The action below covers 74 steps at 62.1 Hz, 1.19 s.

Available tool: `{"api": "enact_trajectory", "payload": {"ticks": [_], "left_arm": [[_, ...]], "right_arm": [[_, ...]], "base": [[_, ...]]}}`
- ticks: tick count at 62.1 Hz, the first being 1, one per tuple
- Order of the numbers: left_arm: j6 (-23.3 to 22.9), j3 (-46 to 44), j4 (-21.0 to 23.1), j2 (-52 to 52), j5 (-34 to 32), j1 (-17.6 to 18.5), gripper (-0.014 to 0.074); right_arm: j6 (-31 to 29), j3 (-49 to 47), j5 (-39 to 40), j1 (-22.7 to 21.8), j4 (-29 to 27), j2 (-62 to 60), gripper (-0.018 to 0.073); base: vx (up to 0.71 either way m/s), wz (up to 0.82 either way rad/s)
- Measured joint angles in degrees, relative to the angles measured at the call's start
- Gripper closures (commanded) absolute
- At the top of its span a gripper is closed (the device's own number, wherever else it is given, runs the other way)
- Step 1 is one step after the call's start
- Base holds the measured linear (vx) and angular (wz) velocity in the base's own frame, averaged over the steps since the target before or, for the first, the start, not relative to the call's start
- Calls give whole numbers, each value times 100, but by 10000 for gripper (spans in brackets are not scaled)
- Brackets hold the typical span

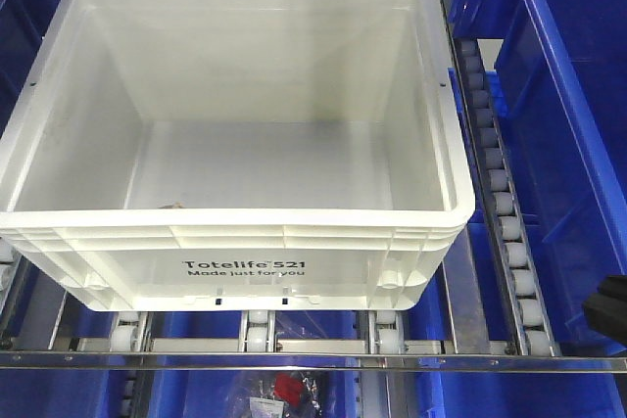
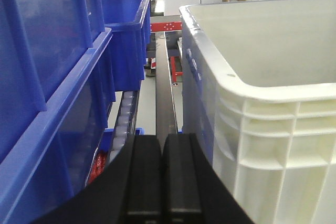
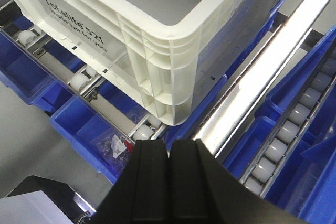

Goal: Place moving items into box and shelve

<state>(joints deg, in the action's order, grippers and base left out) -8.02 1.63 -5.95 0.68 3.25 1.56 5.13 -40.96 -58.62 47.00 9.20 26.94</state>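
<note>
Roller-track shelving flanked by blue plastic bins [image 1: 568, 95] carries the large white rectangular plastic tote [image 1: 235, 242], apparently toyless, both arms' jaws pressed together holding nothing; pushed off-centre, it could jam against those bins.

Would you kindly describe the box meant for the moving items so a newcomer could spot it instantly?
Look at the roller-track shelf lined with blue bins. In the middle, on the rollers, sits the white tote, open-topped with a ribbed rim. It alone is white and carries black "Totelife 521" lettering.
</note>
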Motion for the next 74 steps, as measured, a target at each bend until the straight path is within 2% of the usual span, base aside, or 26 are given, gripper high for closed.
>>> {"api": "enact_trajectory", "payload": {"ticks": [10, 15, 26, 37, 49, 57, 74], "left_arm": [[0, 0, 0, 0, 0, 0, 596], [0, 0, 0, 0, 0, 0, 596], [0, 0, 0, 0, 0, 0, 596], [0, 0, 0, 0, 0, 0, 596], [0, 0, 0, 0, 0, 0, 596], [0, 6, 0, 0, 0, 0, 596], [0, 6, 0, 4, -4, 0, 596]], "right_arm": [[0, 83, 66, -13, 0, -48, 568], [0, 436, 476, -234, -101, -238, 568], [0, 1964, 2360, -1353, -385, -1143, 568], [0, 3307, 4240, -2668, -531, -1850, 568], [0, 4136, 5055, -3890, -542, -2350, 568], [0, 4266, 5172, -4145, -542, -2712, 568], [0, 4266, 5270, -4151, -542, -2746, 568]], "base": [[0, 0], [0, 0], [0, 0], [0, 0], [0, 0], [0, 0], [0, 0]]}}
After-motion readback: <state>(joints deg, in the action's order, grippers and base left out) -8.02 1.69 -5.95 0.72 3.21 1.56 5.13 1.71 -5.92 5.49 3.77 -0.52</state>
